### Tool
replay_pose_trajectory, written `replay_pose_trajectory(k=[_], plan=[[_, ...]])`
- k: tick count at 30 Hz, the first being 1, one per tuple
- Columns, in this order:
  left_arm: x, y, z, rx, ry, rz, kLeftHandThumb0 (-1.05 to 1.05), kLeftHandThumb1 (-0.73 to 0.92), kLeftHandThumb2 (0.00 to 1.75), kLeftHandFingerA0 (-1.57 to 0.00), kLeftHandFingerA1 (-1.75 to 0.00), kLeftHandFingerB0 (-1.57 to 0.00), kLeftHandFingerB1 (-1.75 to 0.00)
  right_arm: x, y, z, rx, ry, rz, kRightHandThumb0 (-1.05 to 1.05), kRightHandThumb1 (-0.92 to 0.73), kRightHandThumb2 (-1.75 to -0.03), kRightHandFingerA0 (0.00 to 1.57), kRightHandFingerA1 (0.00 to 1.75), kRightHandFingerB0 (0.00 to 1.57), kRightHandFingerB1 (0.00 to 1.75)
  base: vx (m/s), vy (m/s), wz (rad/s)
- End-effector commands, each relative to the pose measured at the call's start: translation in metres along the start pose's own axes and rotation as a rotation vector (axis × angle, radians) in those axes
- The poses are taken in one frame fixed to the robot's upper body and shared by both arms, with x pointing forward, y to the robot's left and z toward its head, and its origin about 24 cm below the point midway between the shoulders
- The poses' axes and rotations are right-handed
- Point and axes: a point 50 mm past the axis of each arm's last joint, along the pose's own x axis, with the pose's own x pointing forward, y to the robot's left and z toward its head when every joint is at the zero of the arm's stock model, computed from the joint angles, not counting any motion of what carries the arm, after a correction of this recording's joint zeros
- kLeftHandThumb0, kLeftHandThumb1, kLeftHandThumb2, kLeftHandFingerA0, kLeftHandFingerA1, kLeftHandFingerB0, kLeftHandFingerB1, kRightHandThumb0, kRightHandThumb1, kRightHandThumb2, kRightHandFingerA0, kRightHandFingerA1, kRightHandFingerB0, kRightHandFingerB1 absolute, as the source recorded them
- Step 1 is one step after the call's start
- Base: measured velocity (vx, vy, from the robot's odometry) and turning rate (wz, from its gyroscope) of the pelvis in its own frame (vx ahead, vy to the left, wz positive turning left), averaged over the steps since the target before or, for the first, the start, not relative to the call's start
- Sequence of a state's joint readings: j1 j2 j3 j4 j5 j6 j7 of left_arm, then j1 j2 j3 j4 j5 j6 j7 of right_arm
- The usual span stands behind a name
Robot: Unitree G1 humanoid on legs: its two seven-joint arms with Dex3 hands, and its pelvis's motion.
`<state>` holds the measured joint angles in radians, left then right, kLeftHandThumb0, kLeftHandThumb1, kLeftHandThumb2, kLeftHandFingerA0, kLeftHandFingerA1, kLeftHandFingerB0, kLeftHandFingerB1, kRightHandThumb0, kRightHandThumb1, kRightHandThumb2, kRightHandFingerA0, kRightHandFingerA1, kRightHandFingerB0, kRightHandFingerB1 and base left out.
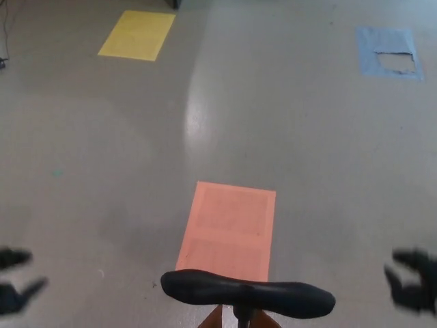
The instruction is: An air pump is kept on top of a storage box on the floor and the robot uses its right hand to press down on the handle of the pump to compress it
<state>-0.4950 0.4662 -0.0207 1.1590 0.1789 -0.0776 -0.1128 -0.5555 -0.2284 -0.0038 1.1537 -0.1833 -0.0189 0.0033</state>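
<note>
The pump handle (pixel 247 294), a black, slightly curved bar, lies crosswise at the bottom centre of the head view, its left end thicker and a little higher than its right end. Under its middle a short black stem goes down out of the picture, and on either side of that stem an orange-brown piece (pixel 213 320) shows at the very bottom edge; so little of it is visible that I cannot tell what it is. Nothing touches the handle. The right hand (pixel 413 280) sits at the right edge, level with the handle but well apart from it, its dark fingers spread and curled loosely around nothing. The left hand (pixel 15 280) shows at the left edge, also well clear of the handle, with two fingers apart from each other and nothing between them. Both hands are blurred. Beyond the handle, on the grey floor (pixel 307 137), lies a salmon-orange rectangular mat (pixel 229 229), its near edge partly hidden by the handle. Farther off, a yellow mat (pixel 138 34) lies at the upper left and a blue mat (pixel 388 51) with a torn, pale patch lies at the upper right. A soft streak of light reflects off the floor between them
</note>
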Motion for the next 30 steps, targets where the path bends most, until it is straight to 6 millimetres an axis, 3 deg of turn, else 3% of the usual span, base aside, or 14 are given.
replay_pose_trajectory(k=[1,6,7,8,10,19,20,21,22,23,24,28,29,30], plan=[[-0.003,0.047,0.006,0.044,0.009,0.035,-0.53,0.69,0.62,-0.28,-0.32,-0.27,-0.3,-0.002,-0.054,0.054,0.42,-0.332,-0.298,-0.66,-0.92,-0.68,0.27,0.34,0.21,0.31,0.0,0.0,0.0],[-0.003,0.042,0.005,0.047,0.011,0.017,-0.55,0.7,0.62,-0.25,-0.31,-0.25,-0.29,-0.028,-0.089,0.09,0.647,-0.68,-0.478,-0.78,-0.92,-0.69,0.27,0.3,0.3,0.3,0.0,0.0,0.0],[-0.003,0.043,0.004,0.045,0.011,0.017,-0.56,0.73,0.62,-0.24,-0.31,-0.23,-0.29,-0.042,-0.098,0.105,0.663,-0.8,-0.509,-0.34,-0.55,-1.12,0.0,0.48,0.0,0.48,0.0,0.0,0.0],[-0.004,0.044,0.003,0.042,0.011,0.018,-0.56,0.73,0.62,-0.24,-0.31,-0.23,-0.29,-0.058,-0.107,0.12,0.686,-0.922,-0.527,-0.34,-0.55,-1.12,0.0,0.48,0.0,0.48,0.0,0.0,0.0],[-0.005,0.047,0.002,0.038,0.005,0.023,-0.57,0.76,0.63,-0.25,-0.31,-0.23,-0.29,-0.08,-0.117,0.137,0.685,-1.05,-0.556,-0.35,-0.55,-1.11,0.0,0.47,0.0,0.48,0.0,0.0,0.0],[-0.005,0.047,0.002,0.037,0.005,0.023,-0.57,0.76,0.63,-0.25,-0.31,-0.23,-0.29,-0.087,-0.117,0.138,0.69,-1.057,-0.553,-0.35,-0.55,-1.11,0.0,0.47,0.0,0.48,0.0,0.0,0.0],[-0.005,0.048,0.002,0.034,0.003,0.025,-0.6,0.79,0.64,-0.24,-0.3,-0.21,-0.28,-0.1,-0.125,0.146,0.685,-1.118,-0.569,-0.75,-0.91,-0.67,0.25,0.3,0.2,0.28,0.0,0.0,0.0],[-0.005,0.048,0.003,0.032,0.002,0.026,-0.6,0.79,0.64,-0.24,-0.3,-0.21,-0.28,-0.111,-0.13,0.152,0.681,-1.163,-0.58,-0.75,-0.91,-0.67,0.25,0.3,0.2,0.28,0.0,0.0,0.0],[-0.005,0.048,0.003,0.028,-0.003,0.022,-0.64,0.81,0.65,-0.25,-0.3,-0.21,-0.28,-0.182,-0.175,0.211,0.445,-1.452,-0.551,-0.75,-0.84,-0.66,0.23,0.29,0.25,0.29,0.0,0.0,0.0],[-0.005,0.047,0.002,0.026,-0.007,0.015,-0.64,0.81,0.65,-0.25,-0.3,-0.21,-0.28,-0.274,-0.196,0.255,0.102,-1.688,-0.531,-0.75,-0.84,-0.66,0.23,0.29,0.25,0.29,0.0,0.0,0.0],[-0.005,0.049,0.004,0.018,-0.017,0.017,-0.63,0.81,0.64,-0.25,-0.31,-0.2,-0.28,-0.308,-0.192,0.277,-0.11,-1.756,-0.517,-0.73,-0.86,-0.67,0.21,0.29,0.21,0.28,0.0,0.0,0.0],[-0.005,0.053,0.007,0.011,-0.024,0.025,-0.63,0.81,0.64,-0.26,-0.31,-0.2,-0.28,-0.334,-0.181,0.3,-0.319,-1.759,-0.448,-0.72,-0.86,-0.67,0.2,0.29,0.2,0.27,0.0,0.0,0.0],[-0.005,0.054,0.009,0.007,-0.03,0.029,-0.62,0.82,0.65,-0.23,-0.3,-0.19,-0.27,-0.349,-0.173,0.312,-0.443,-1.756,-0.391,-0.35,-0.53,-1.08,0.0,0.48,0.0,0.46,0.0,0.0,0.0],[-0.005,0.054,0.01,0.003,-0.033,0.029,-0.62,0.82,0.65,-0.23,-0.3,-0.19,-0.27,-0.358,-0.167,0.319,-0.517,-1.752,-0.344,-0.35,-0.53,-1.08,0.0,0.48,0.0,0.46,0.0,0.0,0.0]])
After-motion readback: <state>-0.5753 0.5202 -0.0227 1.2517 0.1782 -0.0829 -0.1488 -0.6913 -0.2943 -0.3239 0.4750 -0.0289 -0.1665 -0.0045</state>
